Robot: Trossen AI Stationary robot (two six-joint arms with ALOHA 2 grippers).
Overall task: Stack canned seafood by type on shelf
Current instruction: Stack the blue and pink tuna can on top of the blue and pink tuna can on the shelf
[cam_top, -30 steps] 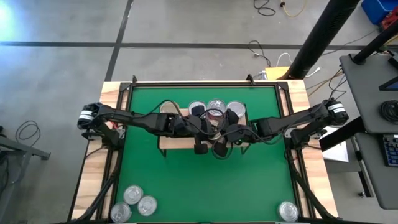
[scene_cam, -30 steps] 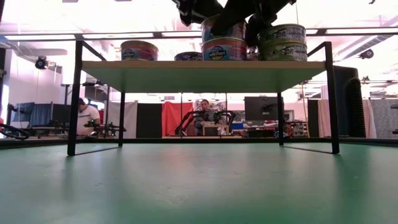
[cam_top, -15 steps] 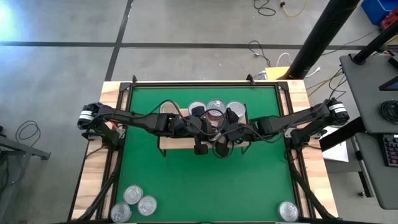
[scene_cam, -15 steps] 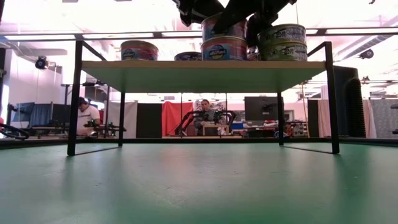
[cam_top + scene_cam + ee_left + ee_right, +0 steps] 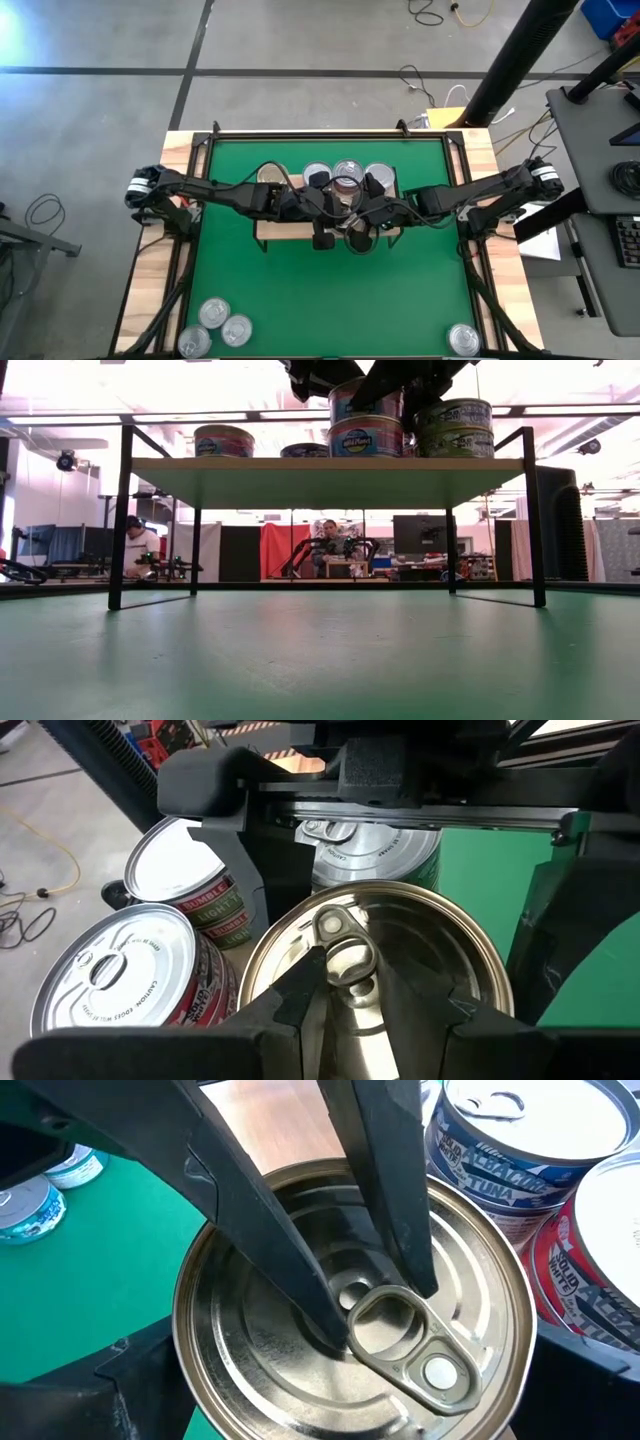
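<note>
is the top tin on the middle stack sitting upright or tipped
Upright. In the low view the top tin sits level and squarely on the tin below, on the shelf; its ringed lid faces up in both wrist views.

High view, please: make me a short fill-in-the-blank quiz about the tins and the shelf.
The shelf stands on a ___ mat. The loose tins in the picture's bottom-left corner number ___. Both the left gripper and the right gripper hang over the middle stack, which is ___ tins high. Missing words: green, three, two.
</note>
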